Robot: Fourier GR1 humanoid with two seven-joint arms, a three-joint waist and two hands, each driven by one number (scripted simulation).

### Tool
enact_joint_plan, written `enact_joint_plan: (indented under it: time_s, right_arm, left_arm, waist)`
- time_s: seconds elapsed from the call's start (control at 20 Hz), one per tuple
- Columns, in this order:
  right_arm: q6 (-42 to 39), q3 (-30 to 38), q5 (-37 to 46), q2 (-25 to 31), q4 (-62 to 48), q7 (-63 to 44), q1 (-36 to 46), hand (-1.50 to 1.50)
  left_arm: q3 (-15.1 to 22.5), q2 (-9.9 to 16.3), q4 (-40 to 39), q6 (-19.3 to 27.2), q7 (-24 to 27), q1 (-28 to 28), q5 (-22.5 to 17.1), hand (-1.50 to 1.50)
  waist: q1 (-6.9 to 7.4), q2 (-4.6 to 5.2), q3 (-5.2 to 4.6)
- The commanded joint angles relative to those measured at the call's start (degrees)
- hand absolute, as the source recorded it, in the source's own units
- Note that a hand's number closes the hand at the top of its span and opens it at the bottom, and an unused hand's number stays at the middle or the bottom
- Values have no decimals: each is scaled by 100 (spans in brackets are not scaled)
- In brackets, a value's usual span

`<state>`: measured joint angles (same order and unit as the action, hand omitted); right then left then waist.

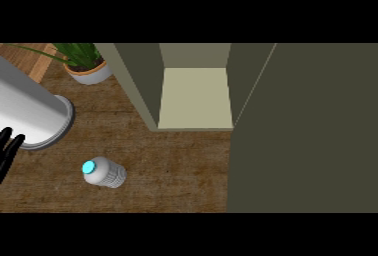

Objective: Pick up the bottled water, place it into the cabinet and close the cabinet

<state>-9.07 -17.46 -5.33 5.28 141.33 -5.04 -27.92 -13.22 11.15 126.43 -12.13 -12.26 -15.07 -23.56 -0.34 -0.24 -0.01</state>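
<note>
Bottle (104, 172) stands upright on the wood counter (177, 170) at about 8 o'clock, seen from above: cyan cap, ribbed clear-grey body. No label or writing readable on it. Nothing touches it.

Left hand (9, 150) at 9 o'clock, only black fingers showing at the view's edge, straight and relaxed, holding nothing, near the bottle but apart from it. Right hand not seen.

Big grey cylinder (29, 112) at 10 o'clock, standing upright, rim toward the counter, just above the left hand; contents can't tell.

Cabinet (196, 97) at 12 o'clock, open, pale shelf inside, nothing visible on it. Its door (303, 130) fills the 3 o'clock side, swung open, dark olive, plain, no text.

Plant (85, 62) in a white pot with orange band at 11 o'clock, green leaves in it, well apart from the bottle.
</note>
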Motion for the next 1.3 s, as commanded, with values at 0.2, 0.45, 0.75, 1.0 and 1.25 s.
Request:
enact_joint_plan:
  time_s: [0.2, 0.45, 0.75, 1.0, 1.25]
  right_arm:
    - [-15, -611, 540, 76, 700, 166, -792, -150]
    - [178, -913, 756, 30, 887, 78, -726, -150]
    - [-147, -718, 514, 538, 1078, 904, -1793, -150]
    - [-156, -702, 375, 719, 1134, 1259, -2174, -150]
    - [-62, -941, 571, 864, 1266, 1407, -2494, -150]
  left_arm:
    - [-102, -86, -1119, -277, 381, 195, 331, -150]
    - [86, -98, -1949, -326, 479, 535, 722, -150]
    - [-28, -160, -3159, -827, 1038, 394, 575, -150]
    - [-79, -218, -4617, -1043, 1961, 775, 950, -150]
    - [-287, 20, -6083, -1210, 2789, 1324, 1248, -150]
  waist:
    - [-29, 11, -3]
    - [-45, 26, -8]
    - [-95, 2, -6]
    - [-131, 8, -8]
    - [-161, 17, -16]
